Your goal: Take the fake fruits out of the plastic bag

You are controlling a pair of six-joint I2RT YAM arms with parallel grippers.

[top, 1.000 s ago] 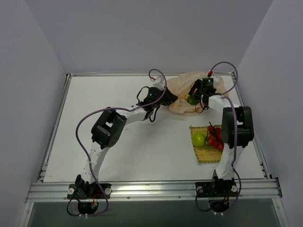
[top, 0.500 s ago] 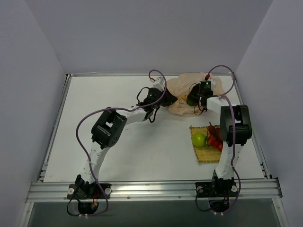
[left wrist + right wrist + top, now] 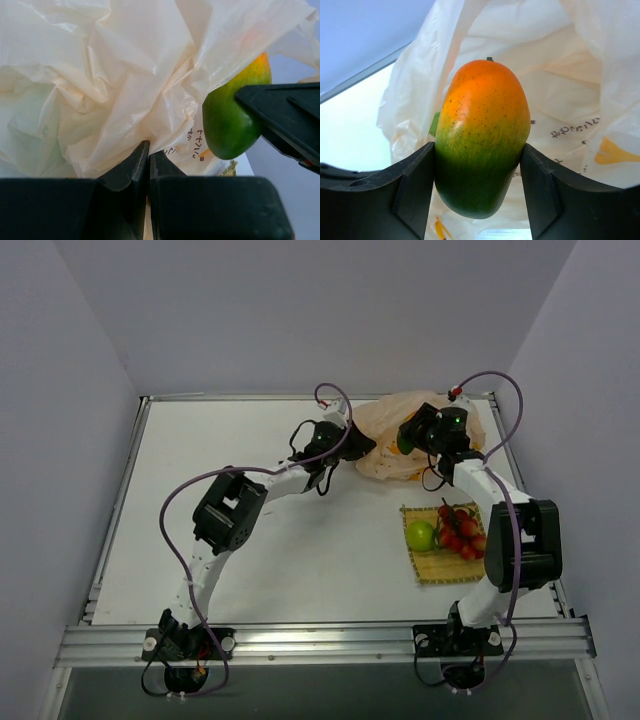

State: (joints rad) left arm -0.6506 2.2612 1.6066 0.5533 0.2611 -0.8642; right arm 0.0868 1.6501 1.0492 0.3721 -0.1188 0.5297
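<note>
My right hand has hold of the mango; its two black fingers are spread as wide as the fruit and press on its green lower half from either side; the orange end points up in my right wrist view. The bag fills the frame behind and to both sides of the mango, thin, creased and cream-coloured, with dark lettering and an orange-yellow mark at the right; I cannot tell whether the mango is fully clear of the plastic.

My left hand is closed tight, fingertips together at the lower middle of my left wrist view, pinching a fold of the bag; crumpled plastic fills most of that frame; at the right the mango pokes out from under a flap, with a finger of my right hand against it.

From overhead, the bag lies at the upper right of the bench, near the far edge; my left hand meets its left edge and my right hand is at its top middle. At the lower right a square woven mat lies well apart from the bag; a round green fruit sits on its left part, with a cluster of small red fruits just beside it on the right.
</note>
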